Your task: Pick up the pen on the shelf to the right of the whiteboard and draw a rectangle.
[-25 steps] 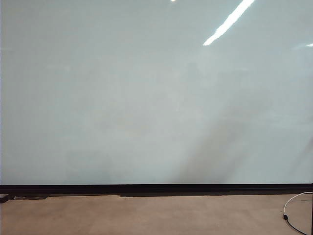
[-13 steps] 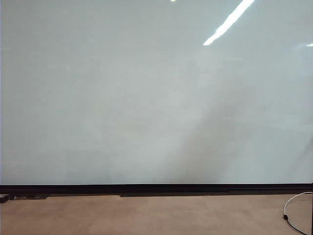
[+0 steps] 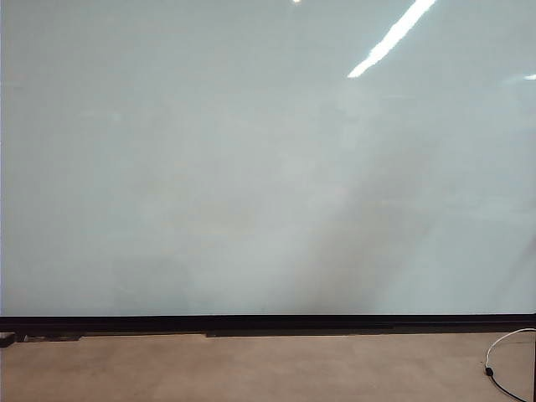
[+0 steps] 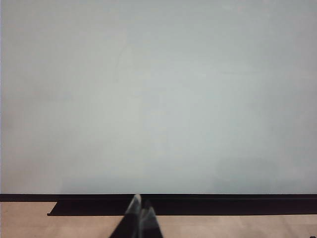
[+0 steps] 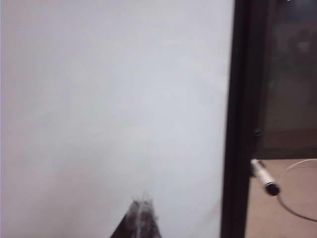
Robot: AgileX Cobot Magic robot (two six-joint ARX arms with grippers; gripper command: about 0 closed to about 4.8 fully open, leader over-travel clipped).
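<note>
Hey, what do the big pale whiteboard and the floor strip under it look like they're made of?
The large glossy pale grey-white whiteboard looks like glass or enamelled steel: it mirrors ceiling lights sharply. Its thin black bottom edge seems painted metal or plastic, unclear. The matte tan floor looks like concrete or vinyl: dull and faintly mottled.

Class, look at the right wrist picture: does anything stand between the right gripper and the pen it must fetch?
Partly, it seems. The right gripper, shut, faces the whiteboard. The pen sticks out beyond the board's black edge frame, which lies between them in this view. Nothing else intervenes. The left gripper is shut, elsewhere.
</note>
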